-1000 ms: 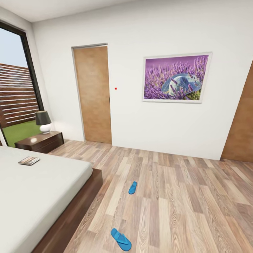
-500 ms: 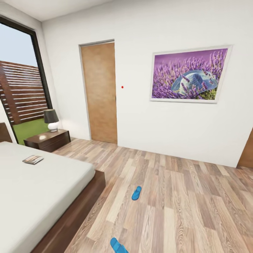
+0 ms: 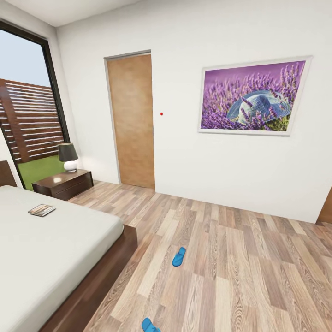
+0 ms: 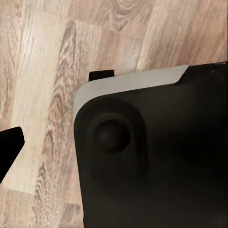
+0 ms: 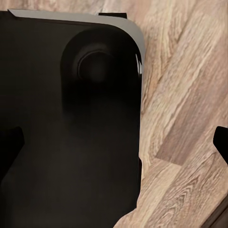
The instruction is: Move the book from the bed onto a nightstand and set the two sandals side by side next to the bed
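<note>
Head view shows the book (image 3: 42,210) lying flat on the bed (image 3: 60,244) mattress, well apart from the nightstand (image 3: 64,184) with its lamp (image 3: 68,157); one blue sandal (image 3: 179,257) lies on the floor (image 3: 240,276), the other sandal (image 3: 149,325) at the frame's lower edge; wrist views face floor and dark robot body, so I cannot tell either pincer's state; the thin, light book likely needs gripping at an edge.

I can read no text, label, brand or number anywhere — the cover of the book (image 3: 42,210) on my bed (image 3: 50,249) is too small to make out. The framed picture (image 3: 251,97) on the wall carries lavender and a hat — no lettering.
</note>
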